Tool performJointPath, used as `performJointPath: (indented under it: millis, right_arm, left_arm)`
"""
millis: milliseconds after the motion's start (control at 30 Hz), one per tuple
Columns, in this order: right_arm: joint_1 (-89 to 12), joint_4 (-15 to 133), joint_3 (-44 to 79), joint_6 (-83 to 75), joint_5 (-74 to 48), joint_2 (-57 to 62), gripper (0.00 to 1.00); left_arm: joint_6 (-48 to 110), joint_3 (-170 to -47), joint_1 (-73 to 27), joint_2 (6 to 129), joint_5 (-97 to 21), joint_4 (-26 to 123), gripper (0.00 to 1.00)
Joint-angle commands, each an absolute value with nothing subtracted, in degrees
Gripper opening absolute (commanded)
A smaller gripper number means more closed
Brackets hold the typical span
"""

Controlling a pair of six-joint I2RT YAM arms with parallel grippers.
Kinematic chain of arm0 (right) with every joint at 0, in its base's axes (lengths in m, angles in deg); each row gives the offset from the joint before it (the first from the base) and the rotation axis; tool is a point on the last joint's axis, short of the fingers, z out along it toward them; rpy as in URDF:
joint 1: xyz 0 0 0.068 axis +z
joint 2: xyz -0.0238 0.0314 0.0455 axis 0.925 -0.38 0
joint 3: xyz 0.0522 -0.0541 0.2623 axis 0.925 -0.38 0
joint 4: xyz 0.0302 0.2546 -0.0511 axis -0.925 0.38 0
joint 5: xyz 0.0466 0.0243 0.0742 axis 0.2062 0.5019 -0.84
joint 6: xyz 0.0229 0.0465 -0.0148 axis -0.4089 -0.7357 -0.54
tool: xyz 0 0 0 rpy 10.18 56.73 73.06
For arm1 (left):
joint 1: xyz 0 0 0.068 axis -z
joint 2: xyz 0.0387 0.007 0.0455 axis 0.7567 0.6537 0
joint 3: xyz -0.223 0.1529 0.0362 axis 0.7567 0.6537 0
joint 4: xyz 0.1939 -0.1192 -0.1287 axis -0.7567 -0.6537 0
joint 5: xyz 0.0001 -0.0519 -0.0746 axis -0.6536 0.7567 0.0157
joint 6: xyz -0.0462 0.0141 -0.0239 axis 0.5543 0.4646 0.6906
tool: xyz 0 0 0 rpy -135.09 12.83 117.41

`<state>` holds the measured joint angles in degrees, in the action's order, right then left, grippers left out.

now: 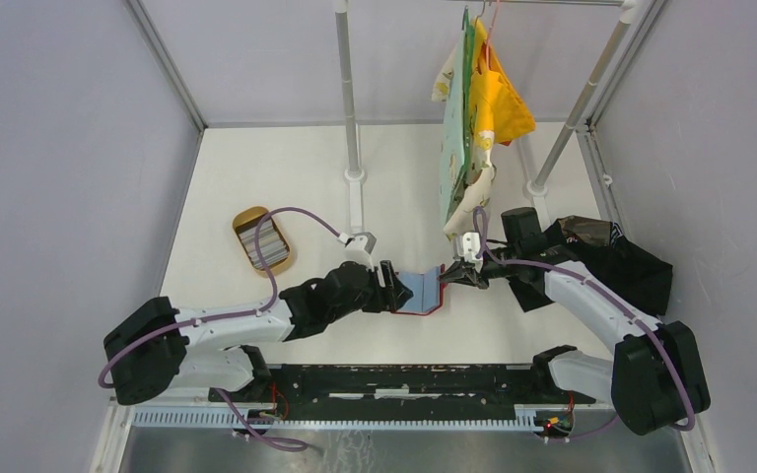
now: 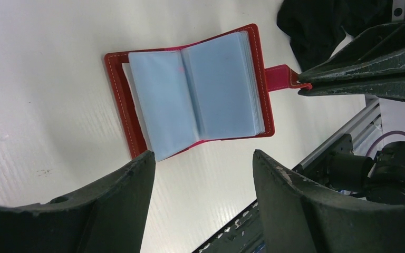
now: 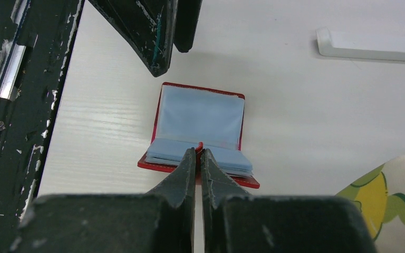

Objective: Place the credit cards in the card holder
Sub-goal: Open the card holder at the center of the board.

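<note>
- The red card holder (image 1: 422,293) is held open, grey-blue sleeves facing up, above the white surface (image 1: 256,168) between the two arms.
- The right pincer (image 3: 199,154) has its jaws pressed together on the holder's red snap tab (image 2: 282,78).
- The left pincer (image 2: 203,161), spread wide and holding nothing, sits just left of the holder.
- The credit cards (image 1: 267,242) rest stacked in a tan oval tray (image 1: 244,217), well apart to the far left.

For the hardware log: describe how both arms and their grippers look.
The left arm and right arm have white links, bulky black joints and looping purple cables. The left gripper and right gripper have black tapered fingers, scuffed pale at edges.
</note>
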<state>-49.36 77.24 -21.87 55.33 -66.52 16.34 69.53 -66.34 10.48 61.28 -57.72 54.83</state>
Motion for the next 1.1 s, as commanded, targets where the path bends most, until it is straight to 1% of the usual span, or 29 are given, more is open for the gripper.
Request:
performJointPath:
  millis: [0, 133, 233, 300, 467, 700, 1067]
  right_arm:
    - [-49.6, 76.4, -21.8, 56.3, -69.2, 17.4, 0.0]
    - [-49.7, 76.8, -21.6, 56.6, -69.4, 17.3, 0.0]
    - [-49.9, 77.0, -21.6, 56.9, -70.0, 17.5, 0.0]
    - [-50.0, 77.1, -21.6, 57.0, -70.4, 17.7, 0.0]
    - [-50.0, 77.3, -21.6, 57.2, -70.6, 17.7, 0.0]
    - [-50.0, 77.5, -21.6, 57.4, -70.6, 17.4, 0.0]
    - [-50.0, 77.9, -21.5, 57.8, -70.7, 17.2, 0.0]
  left_arm:
    - [67.0, -68.7, 11.5, 60.3, -57.7, 58.9, 0.74]
    - [67.1, -69.3, 11.8, 63.2, -57.0, 60.3, 0.73]
    - [67.1, -70.1, 12.1, 65.7, -56.4, 61.4, 0.68]
    - [67.1, -70.6, 12.2, 67.1, -56.2, 61.9, 0.67]
    - [67.0, -72.0, 12.4, 70.8, -55.4, 62.9, 0.68]
    - [66.6, -74.3, 12.6, 74.2, -54.8, 63.8, 0.75]
    - [65.6, -77.8, 12.5, 79.6, -54.8, 62.9, 0.75]
